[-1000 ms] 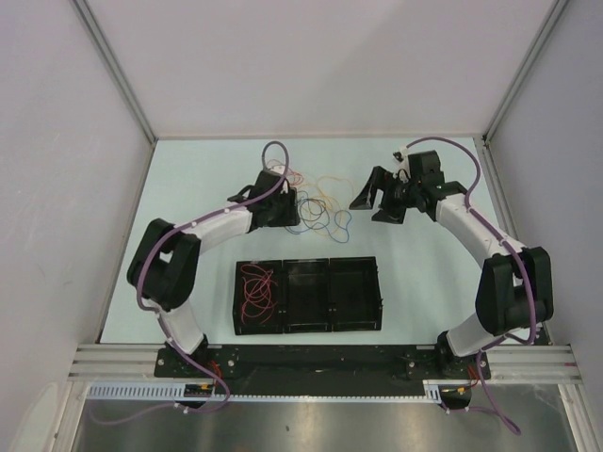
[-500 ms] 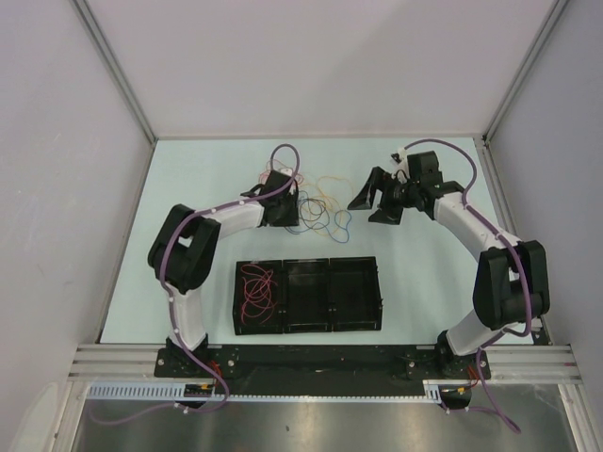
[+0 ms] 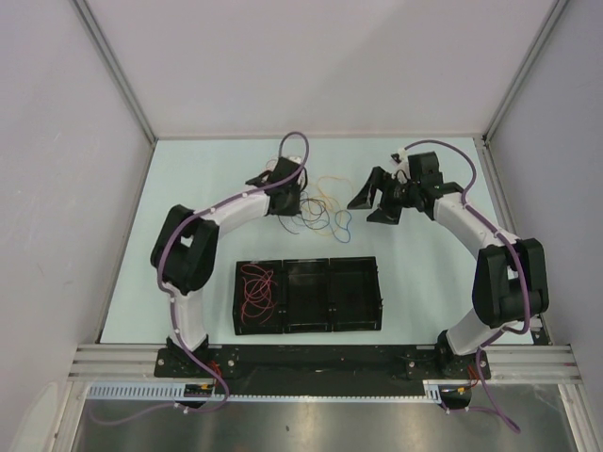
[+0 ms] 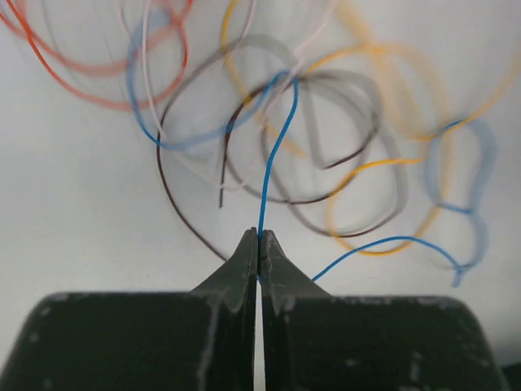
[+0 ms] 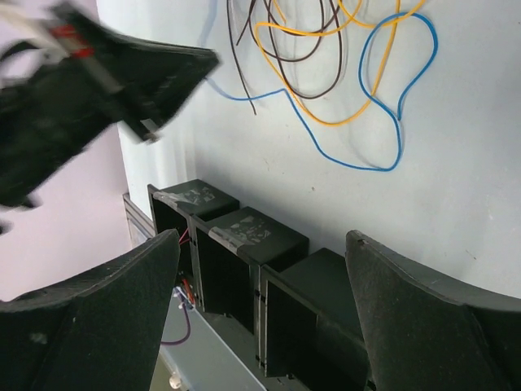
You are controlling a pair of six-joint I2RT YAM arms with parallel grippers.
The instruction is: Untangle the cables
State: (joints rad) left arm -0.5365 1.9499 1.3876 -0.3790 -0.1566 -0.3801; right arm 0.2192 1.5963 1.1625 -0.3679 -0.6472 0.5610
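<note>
One blue cable (image 4: 277, 151) is clamped in the left gripper (image 4: 260, 238), whose jaws are pressed fully together on it at their very tips. It belongs to the loose heap of cables (image 3: 318, 205) lying on the desk (image 3: 188, 188) between the two arms, beyond the black tray (image 3: 306, 262). The right gripper (image 5: 259, 240) hangs wide open and empty just right of the heap.

The likeliest trouble is the hold itself. A strand this thin, caught only at the tips, could slide out as soon as it is pulled. The second risk is the crossings. The blue strand rises through a loop of brown cable (image 4: 175, 195) and passes among the yellow cable (image 4: 383, 167) loops, so a lift or drag would probably haul those along. That could tighten the snarl instead of freeing one strand. Nothing pins the rest of the heap down, so the whole bundle may simply follow.

The left wrist view alone shows the pinch and which strands cross the blue one close to the jaws. Farther off it goes blurred, and it shows neither the tray nor the other arm. The overhead view gives the layout, including red cables (image 3: 256, 287) already lying in the tray's left compartment. The strands there are too fine to tell which one is held. The right wrist view shows what both others miss: the blue cable's far loop lying flat on the desk, swinging out wide of the brown and yellow knot.
</note>
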